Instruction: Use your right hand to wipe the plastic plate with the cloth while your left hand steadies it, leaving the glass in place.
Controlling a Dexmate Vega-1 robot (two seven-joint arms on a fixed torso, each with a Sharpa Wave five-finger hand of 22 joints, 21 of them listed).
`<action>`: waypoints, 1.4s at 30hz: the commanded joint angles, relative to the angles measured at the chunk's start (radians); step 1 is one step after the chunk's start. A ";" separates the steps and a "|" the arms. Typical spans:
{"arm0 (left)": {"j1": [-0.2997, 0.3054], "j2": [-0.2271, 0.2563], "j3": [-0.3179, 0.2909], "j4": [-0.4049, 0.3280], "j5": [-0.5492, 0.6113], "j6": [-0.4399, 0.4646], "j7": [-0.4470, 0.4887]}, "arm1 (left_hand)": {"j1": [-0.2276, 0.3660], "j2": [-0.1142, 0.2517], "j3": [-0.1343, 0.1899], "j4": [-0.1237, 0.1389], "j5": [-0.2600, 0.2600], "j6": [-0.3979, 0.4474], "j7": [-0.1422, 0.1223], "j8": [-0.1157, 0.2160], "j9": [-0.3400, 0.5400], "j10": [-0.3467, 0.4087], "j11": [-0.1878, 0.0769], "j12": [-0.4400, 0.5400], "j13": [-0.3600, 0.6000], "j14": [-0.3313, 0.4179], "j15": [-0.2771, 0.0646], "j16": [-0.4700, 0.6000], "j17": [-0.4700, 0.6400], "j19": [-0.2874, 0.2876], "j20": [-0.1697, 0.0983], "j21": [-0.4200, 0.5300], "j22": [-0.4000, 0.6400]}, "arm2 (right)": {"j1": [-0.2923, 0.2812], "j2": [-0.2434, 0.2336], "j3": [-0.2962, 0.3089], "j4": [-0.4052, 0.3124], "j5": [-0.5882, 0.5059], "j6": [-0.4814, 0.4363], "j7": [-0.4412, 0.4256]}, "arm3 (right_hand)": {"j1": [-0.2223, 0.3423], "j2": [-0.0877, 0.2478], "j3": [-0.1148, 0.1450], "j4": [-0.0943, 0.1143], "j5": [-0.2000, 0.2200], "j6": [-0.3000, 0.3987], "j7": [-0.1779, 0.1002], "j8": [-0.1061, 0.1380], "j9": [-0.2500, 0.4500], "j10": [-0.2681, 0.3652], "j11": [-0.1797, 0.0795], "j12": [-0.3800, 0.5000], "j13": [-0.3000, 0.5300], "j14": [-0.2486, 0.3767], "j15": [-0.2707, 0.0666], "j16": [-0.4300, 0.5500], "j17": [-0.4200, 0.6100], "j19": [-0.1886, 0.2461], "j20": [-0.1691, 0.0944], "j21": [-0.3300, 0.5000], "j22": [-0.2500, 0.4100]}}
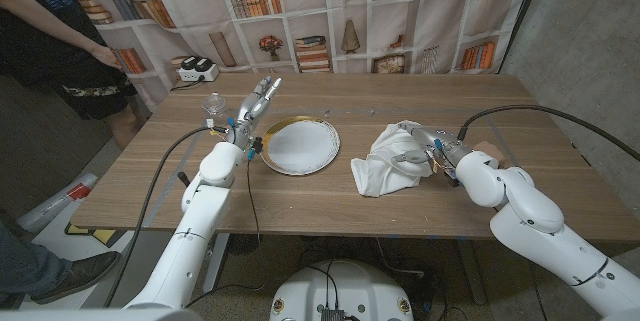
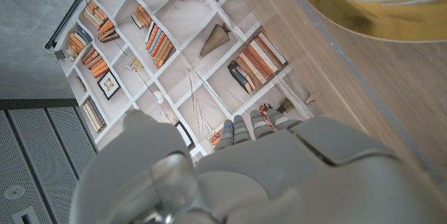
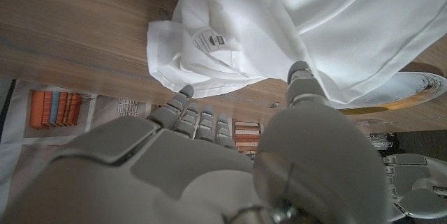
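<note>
The white plastic plate (image 1: 300,146) with a gold rim lies on the wooden table (image 1: 330,206) left of centre. My left hand (image 1: 256,104) hovers by its far left rim, fingers (image 2: 251,124) stretched out and apart, holding nothing; the plate's gold edge (image 2: 363,4) is just beside it. A small clear glass (image 1: 212,108) stands upright left of that hand. The crumpled white cloth (image 1: 388,159) lies right of the plate. My right hand (image 1: 427,151) is at the cloth's right side, its thumb (image 3: 300,77) and fingertips (image 3: 185,98) touching the cloth (image 3: 300,21), spread rather than closed around it.
A person (image 1: 60,31) stands at the table's far left corner. A white box (image 1: 195,69) sits at the back edge near the glass. A bookshelf backdrop (image 1: 300,11) closes off the far side. Bare wood stretches along the front and far right.
</note>
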 commanded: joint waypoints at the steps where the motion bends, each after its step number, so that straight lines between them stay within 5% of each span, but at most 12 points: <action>1: -0.005 0.004 0.002 0.009 -0.008 0.006 -0.018 | 0.001 -0.008 -0.009 0.002 -0.002 0.004 -0.001 -0.006 0.005 0.003 0.002 -0.001 0.002 -0.003 -0.001 0.001 0.003 -0.007 -0.003 -0.005 0.002 | 0.070 0.014 -0.056 0.032 -0.035 -0.050 0.102 | 0.015 0.004 0.012 -0.001 -0.003 -0.007 0.005 -0.001 0.003 -0.005 0.001 0.003 0.001 -0.007 -0.002 0.006 0.001 0.003 -0.011 0.003 0.002; 26: -0.001 0.006 -0.012 0.002 -0.009 0.012 -0.016 | 0.001 -0.008 -0.010 0.004 -0.005 0.008 -0.001 -0.007 0.006 0.008 0.001 -0.001 0.002 -0.002 -0.002 0.001 0.003 -0.009 0.000 -0.005 0.002 | 0.125 0.062 -0.120 0.119 -0.103 -0.076 0.141 | 0.095 0.025 0.041 -0.011 0.002 0.007 -0.019 0.008 0.004 0.021 -0.013 0.016 0.002 0.052 -0.025 0.021 0.000 0.064 -0.027 0.022 0.000; 36: -0.001 0.006 -0.020 0.005 -0.011 0.013 -0.015 | 0.002 -0.007 -0.011 0.005 -0.006 0.010 -0.003 -0.008 0.006 0.007 -0.001 -0.003 0.002 -0.003 -0.002 0.000 0.003 -0.011 0.004 -0.005 0.002 | 0.141 0.079 -0.139 0.147 -0.133 -0.061 0.123 | 0.178 0.022 0.047 -0.010 0.008 0.065 -0.050 0.022 0.005 0.103 -0.043 0.039 0.003 0.156 -0.075 0.031 0.000 0.156 -0.057 0.038 -0.001; 42: -0.004 0.006 -0.023 0.013 -0.015 0.009 -0.018 | 0.002 -0.007 -0.011 0.006 -0.006 0.009 -0.003 -0.009 0.006 0.007 0.000 -0.004 0.002 -0.003 -0.001 0.000 0.003 -0.012 0.005 -0.005 0.002 | 0.142 0.088 -0.148 0.161 -0.160 -0.046 0.087 | 0.199 0.023 0.029 0.005 0.011 0.139 -0.067 0.038 0.007 0.190 -0.071 0.062 0.003 0.243 -0.114 0.045 0.005 0.225 -0.083 0.055 0.005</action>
